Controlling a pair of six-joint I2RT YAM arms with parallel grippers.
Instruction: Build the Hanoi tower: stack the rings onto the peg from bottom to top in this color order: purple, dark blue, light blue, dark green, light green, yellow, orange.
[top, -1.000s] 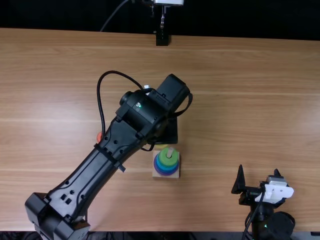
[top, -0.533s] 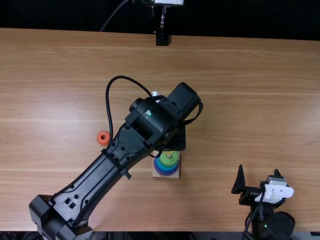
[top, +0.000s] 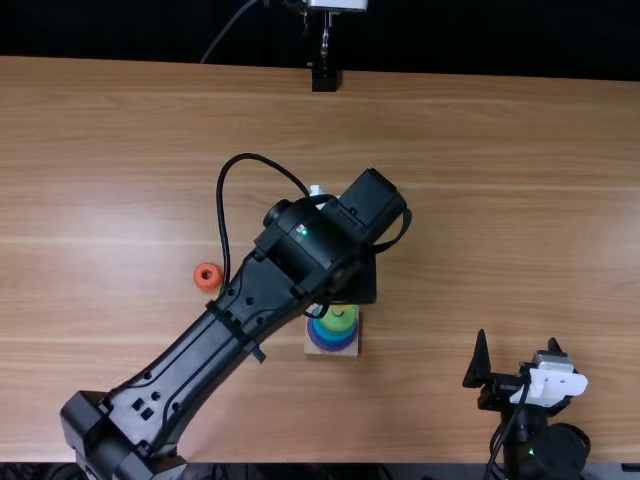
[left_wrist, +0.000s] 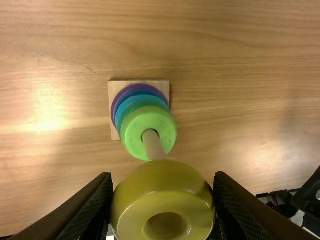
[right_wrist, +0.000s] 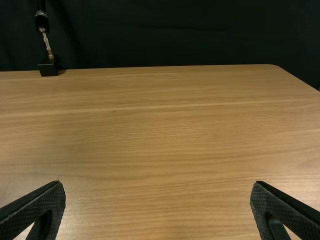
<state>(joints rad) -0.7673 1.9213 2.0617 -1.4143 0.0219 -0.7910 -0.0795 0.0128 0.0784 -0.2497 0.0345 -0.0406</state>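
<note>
Light brown surface (top: 480, 200), tower near the finish: yellow ring waits at the peg

Dark backdrop (top: 480, 35) runs across the upper edge of the top view, with the wooden surface spread below it. In that view's lower centre, the square base (top: 352, 349) carries a stack with a purple ring (left_wrist: 114, 111) at the bottom, blue and darker green bands above it, and a light green ring (left_wrist: 132, 131) on top. The peg (left_wrist: 154, 144) rises out of the stack. An orange ring (top: 207, 277) lies left of centre, apart from the base.

The left tool (left_wrist: 164, 181) is clenched on the yellow ring (left_wrist: 161, 186), gripping it from both sides close to the peg. The right tool (right_wrist: 158, 186) is released and empty, its fingers well apart; in the top view it sits at the lower right.

Seating yellow looks like the step in hand. Whether the peg has entered its hole cannot be told, since the ring covers the tip. Best to centre the hole over the peg first, keep the ring level, then lower straight down. A tilted ring could catch on the tip and shove the base sideways, so any resistance calls for a slight lift and a small correction. Open only once yellow rests flat on light green, spread both fingers evenly, and rise vertically. Orange should then be the last one.
</note>
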